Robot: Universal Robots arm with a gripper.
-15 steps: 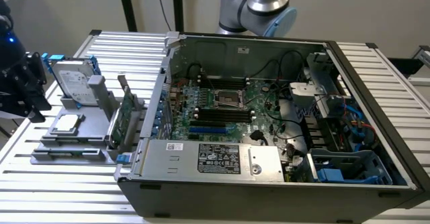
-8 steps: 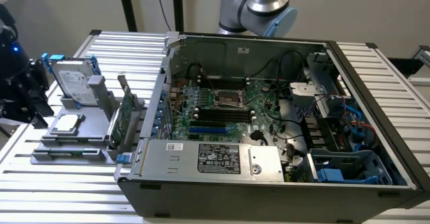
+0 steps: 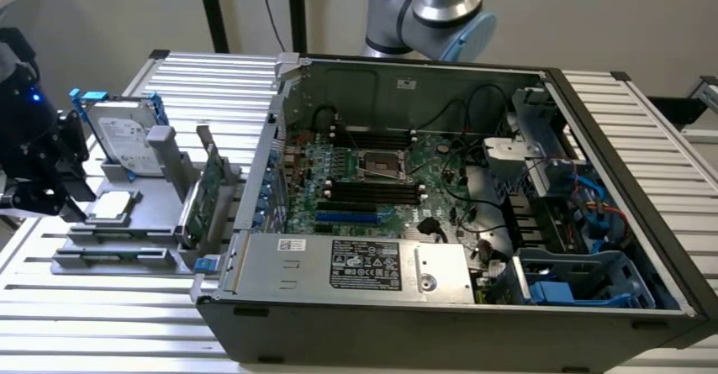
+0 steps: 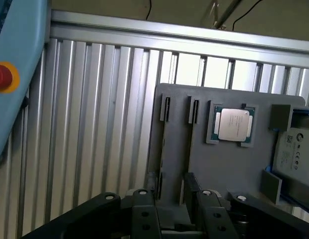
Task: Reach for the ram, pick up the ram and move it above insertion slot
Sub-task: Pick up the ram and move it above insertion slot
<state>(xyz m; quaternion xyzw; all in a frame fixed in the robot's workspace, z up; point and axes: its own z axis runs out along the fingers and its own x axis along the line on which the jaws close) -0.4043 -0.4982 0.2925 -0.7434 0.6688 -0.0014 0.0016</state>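
Closest up are the gripper's [image 4: 174,219] black fingers [image 4: 143,214], spread apart with nothing between them, hanging over one end of the grey parts fixture [image 4: 229,169].

Running away from that gap is a narrow slot with a thin dark line along it [image 4: 162,149]. My guess is that's the ram standing on its long edge, but edge-on I honestly can't swear to it. If so it's parked in the fixture, untouched and well apart from the PC. Standing it up makes sense: the top edge is free, so the fingers can drop either side and pinch it.

A second slot like it [image 4: 193,114] sits just beside the first. Next along is a CPU [image 4: 233,124] lying flat in its own recess, then a hard drive [image 3: 121,137] propped upright.

At the fixture's end by the PC, the green expansion card [image 3: 213,191] with the metal bracket stands on edge. That one isn't the target.

On the exterior view's right lies the open computer case [image 3: 628,307], side panel off, so the motherboard [image 3: 432,160] faces up. That puts the long black memory slots [image 3: 376,191] where an arm can reach them from above. They look empty to me.

Everything sits on a ribbed aluminium table [image 3: 101,315], and the arm [image 3: 440,8] comes in from the exterior view's left.
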